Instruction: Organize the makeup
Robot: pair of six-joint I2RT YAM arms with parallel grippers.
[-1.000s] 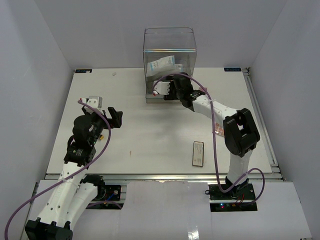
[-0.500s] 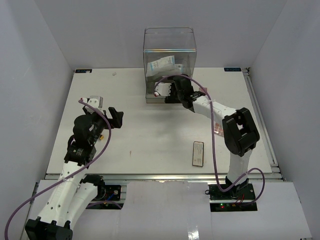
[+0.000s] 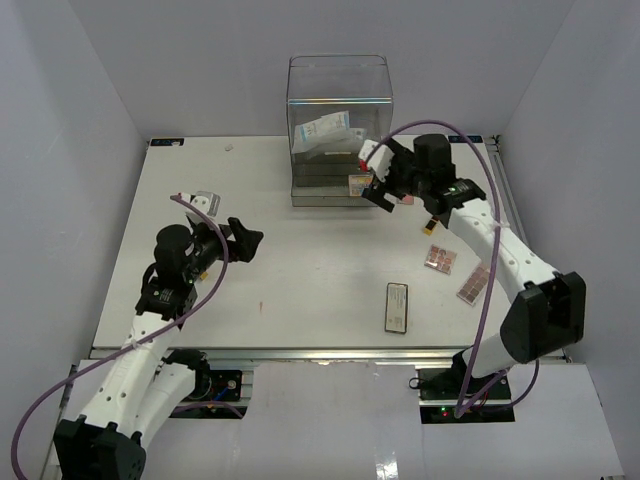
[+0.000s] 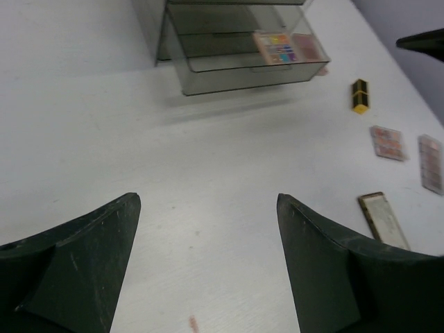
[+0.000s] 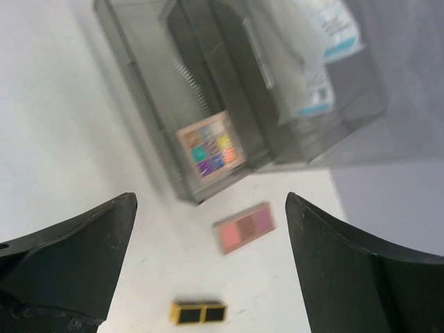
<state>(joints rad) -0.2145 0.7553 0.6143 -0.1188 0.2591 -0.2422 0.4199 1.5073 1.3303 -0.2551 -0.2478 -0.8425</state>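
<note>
A colourful eyeshadow palette (image 5: 211,149) lies in the pulled-out bottom drawer of the clear box (image 3: 340,100); it also shows in the top view (image 3: 359,184) and the left wrist view (image 4: 281,48). White-blue sachets (image 5: 322,41) sit in the box above. On the table lie a pink palette (image 5: 244,227), a black-and-gold tube (image 5: 200,313), two more palettes (image 3: 440,259) (image 3: 473,284) and a long whitish case with a black edge (image 3: 397,306). My right gripper (image 3: 378,190) is open and empty, above the pink palette by the drawer's right end. My left gripper (image 3: 245,242) is open and empty at mid-left.
The open drawer (image 4: 208,69) juts out from the box front. The right-hand items cluster between the box and the table's right edge (image 3: 525,250). A small red mark (image 4: 193,323) is on the table below my left gripper.
My right arm has drawn back from the drawer front and swung right and up; the colourful palette now lies in the drawer. My left gripper has shifted slightly right.
</note>
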